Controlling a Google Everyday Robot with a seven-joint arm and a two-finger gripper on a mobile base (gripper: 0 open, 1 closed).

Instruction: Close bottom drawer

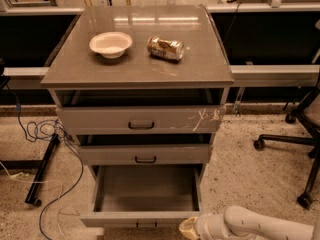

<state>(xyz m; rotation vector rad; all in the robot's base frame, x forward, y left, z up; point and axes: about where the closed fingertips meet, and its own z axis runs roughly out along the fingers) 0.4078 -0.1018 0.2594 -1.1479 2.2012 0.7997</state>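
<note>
The bottom drawer (142,218) is the lowest of three grey drawers and stands pulled far out, its deep box empty. Its front has a small dark pull handle (146,225) at the centre, near the picture's lower edge. The gripper (190,229) is at the end of a white arm that comes in from the lower right. It sits at the right end of the bottom drawer's front, close to or touching it. Above are the plain middle drawer (145,154) and the top drawer (140,120) with white scratches.
A white bowl (111,44) and a crushed can (165,48) lie on the cabinet top (140,69). Cables (45,134) and a black stand leg (42,169) are on the floor at left. An office chair base (295,144) stands at right.
</note>
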